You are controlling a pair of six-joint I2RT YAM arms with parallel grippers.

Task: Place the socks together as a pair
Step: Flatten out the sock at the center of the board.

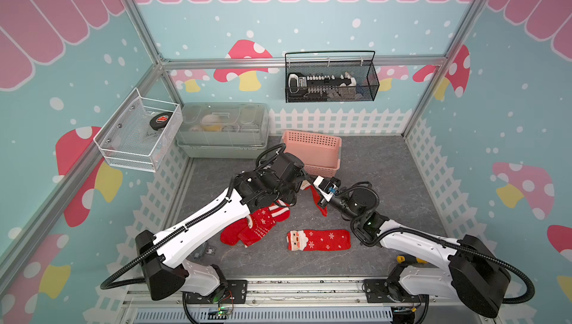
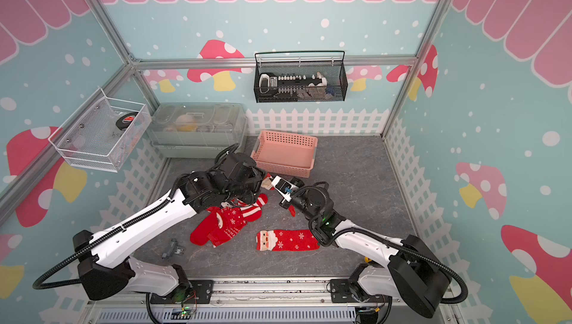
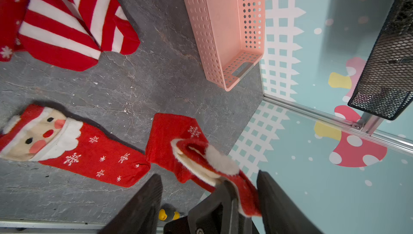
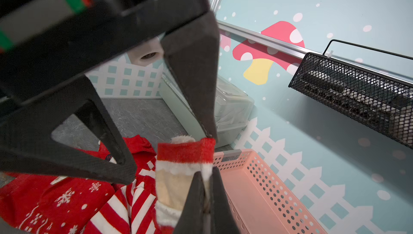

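Your right hand [image 4: 206, 173] is pinched tight on the hanging sock [image 4: 178, 177], a Santa-faced one, lifted off the tabletop [image 1: 387, 183] just in front of the pink basket [image 1: 322, 167]. Your left hand [image 3: 209, 175] is right there too, spread wide to either side of that sock's red cuff. One fingertip [image 4: 207, 121] touches the cuff and the other stands clear, so nothing is clamped. Farther out from the basket, the flat sock [image 1: 318, 239] lies alone, Santa face up. A little nearer the basket, the heap of socks [image 1: 260, 223], striped and snowflaked, sits partly hidden by your left arm.
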